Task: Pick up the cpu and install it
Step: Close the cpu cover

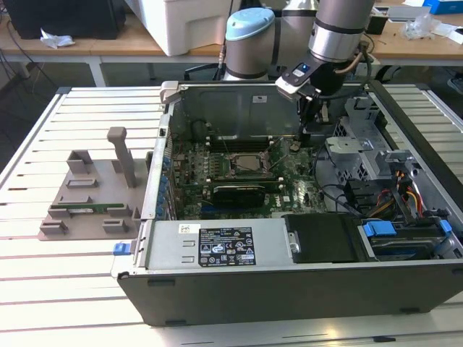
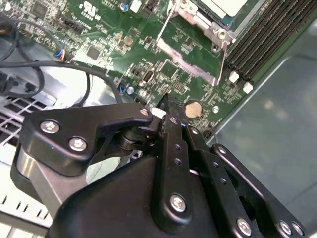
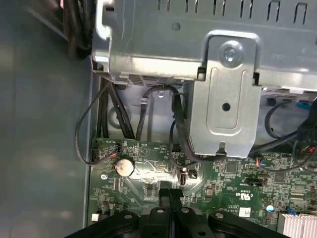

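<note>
While closed, end effector [image 2: 166,101] near coin cell [image 2: 193,109]

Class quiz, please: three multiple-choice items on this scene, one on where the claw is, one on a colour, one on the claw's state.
1. The claw is: A outside the computer case; B inside the case, over the motherboard; C resting on the case's rim.
2. The motherboard is: A green; B red; C white.
3. The claw's fingers are: A wide apart; B half open; C shut together.
Answers: B, its tips hang near the board's coin cell; A, green in both wrist views; C, the fingers touch in the first wrist view.
</note>
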Motion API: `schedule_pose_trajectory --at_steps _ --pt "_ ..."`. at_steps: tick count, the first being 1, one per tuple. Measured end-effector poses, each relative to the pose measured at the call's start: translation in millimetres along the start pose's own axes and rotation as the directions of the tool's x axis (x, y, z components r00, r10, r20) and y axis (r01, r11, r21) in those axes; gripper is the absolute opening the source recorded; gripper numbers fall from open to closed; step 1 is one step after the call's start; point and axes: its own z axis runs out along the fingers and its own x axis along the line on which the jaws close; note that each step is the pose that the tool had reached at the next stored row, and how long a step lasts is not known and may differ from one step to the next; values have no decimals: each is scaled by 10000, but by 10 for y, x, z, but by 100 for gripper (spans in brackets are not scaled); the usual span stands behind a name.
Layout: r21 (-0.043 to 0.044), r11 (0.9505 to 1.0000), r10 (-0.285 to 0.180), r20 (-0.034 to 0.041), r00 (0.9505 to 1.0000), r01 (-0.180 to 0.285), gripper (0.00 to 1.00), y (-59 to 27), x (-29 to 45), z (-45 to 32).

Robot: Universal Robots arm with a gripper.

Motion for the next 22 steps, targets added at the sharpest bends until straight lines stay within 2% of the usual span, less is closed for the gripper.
schedule_pose_trajectory --at_steps 2,7,15,22 --pt "0 10000 1 1 10000 -1 11 -51 5 77" --pt "0 10000 0 1 10000 0 11 -108 10 165" --pt "0 10000 0 2 10000 0 11 -270 22 204" --pt "0 10000 1 0 10000 -1 11 -351 27 211"
